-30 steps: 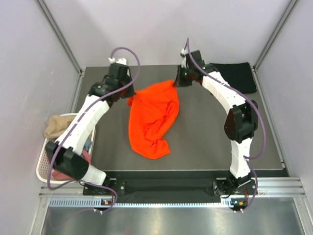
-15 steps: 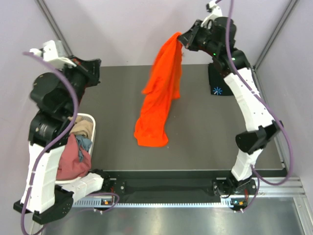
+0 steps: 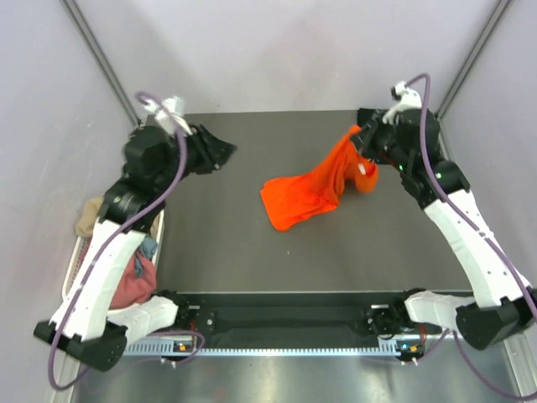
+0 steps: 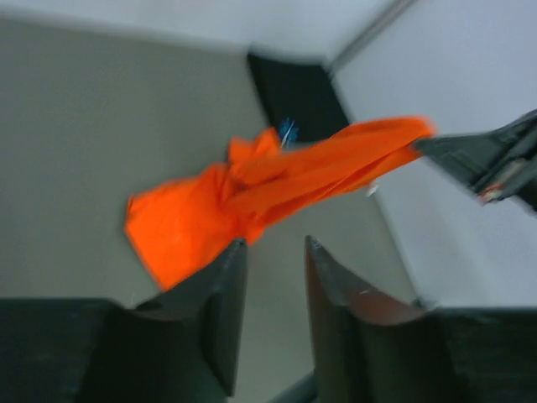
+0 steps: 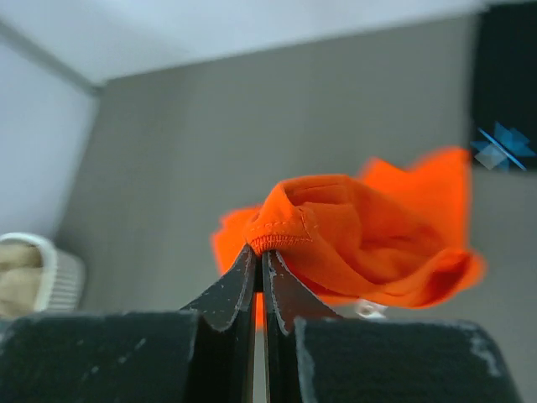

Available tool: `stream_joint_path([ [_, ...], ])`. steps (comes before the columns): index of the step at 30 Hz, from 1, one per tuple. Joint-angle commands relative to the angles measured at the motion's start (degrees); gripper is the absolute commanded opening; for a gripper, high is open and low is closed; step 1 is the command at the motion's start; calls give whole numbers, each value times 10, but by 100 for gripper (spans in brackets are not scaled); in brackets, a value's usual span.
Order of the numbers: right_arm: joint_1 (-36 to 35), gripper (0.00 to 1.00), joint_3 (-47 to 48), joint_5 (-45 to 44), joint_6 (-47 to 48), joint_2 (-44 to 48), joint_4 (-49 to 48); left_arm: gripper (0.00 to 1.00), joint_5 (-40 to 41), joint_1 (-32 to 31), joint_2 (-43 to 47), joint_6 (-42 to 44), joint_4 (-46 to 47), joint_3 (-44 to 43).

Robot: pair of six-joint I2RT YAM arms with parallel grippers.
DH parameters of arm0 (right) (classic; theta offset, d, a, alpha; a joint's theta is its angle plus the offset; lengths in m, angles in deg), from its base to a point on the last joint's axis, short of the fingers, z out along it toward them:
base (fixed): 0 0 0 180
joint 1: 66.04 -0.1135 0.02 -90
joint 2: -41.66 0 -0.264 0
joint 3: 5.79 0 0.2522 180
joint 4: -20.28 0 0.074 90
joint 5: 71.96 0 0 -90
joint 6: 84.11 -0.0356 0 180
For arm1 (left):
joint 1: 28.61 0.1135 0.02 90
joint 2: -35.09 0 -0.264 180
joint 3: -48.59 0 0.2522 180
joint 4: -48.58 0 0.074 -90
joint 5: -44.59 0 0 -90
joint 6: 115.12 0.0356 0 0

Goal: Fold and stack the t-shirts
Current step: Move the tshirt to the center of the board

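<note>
Grey table (image 3: 243, 252) catches the shirt (image 3: 306, 195) trailing below the right claw (image 5: 260, 252), whose thin hem pinch could slip in a swing; left claw (image 4: 275, 243) gapes empty, well apart.

The t-shirt (image 3: 302, 200) lies on the table (image 3: 218, 243), right of centre; basket (image 5: 57, 287) at its left edge.

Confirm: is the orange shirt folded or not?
Not folded. The orange shirt hangs crumpled from the right gripper, shut on one hem; its lower end lies bunched on the table.
</note>
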Motion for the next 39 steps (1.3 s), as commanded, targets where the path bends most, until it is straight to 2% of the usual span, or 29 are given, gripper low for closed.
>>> stream_joint_path([
  [1,50,0,-93,-100,-4,92,46,46,-61,-9,-22,-40,-39,79],
  [4,101,1,-165,-139,-31,129,94,57,-48,-29,-50,-35,-39,144],
  [7,137,1,-210,-173,-34,148,148,60,-28,-32,-95,-42,-43,185],
  [11,166,1,-254,-240,-65,158,216,61,-30,-32,-196,-41,-35,192],
  [14,186,9,-259,-216,-92,144,229,62,-47,-32,-269,-23,-26,163],
  [15,189,18,-256,-205,-94,129,229,63,-53,-32,-289,-19,-27,151],
  [16,193,22,-253,-195,-89,118,227,63,-56,-32,-329,-14,-27,128],
  [17,196,33,-241,-179,-81,97,226,63,-55,-32,-350,-3,-31,116],
  [19,199,46,-227,-142,-27,69,201,64,-46,-31,-401,6,-37,83],
  [20,200,59,-201,-76,0,31,195,64,-40,-31,-415,14,-39,75],
  [21,198,64,-185,-37,45,10,188,64,-37,-31,-427,19,-34,61],
  [23,192,75,-140,40,69,-46,186,65,-31,-31,-453,28,-30,47],
  [24,185,77,-128,51,74,-64,186,65,-28,-29,-460,29,-28,37],
  [26,158,79,-96,89,92,-121,171,65,-32,-27,-476,29,-20,29],
  [28,119,79,-57,86,103,-163,163,64,-42,-20,-489,28,-4,26],
  [32,69,73,10,76,113,-285,154,60,-82,-10,-514,22,12,15],
  [35,55,69,57,83,106,-340,166,56,-86,-7,-532,24,15,-4],
  [39,27,67,78,84,106,-355,179,54,-99,1,-553,28,16,-28],
])
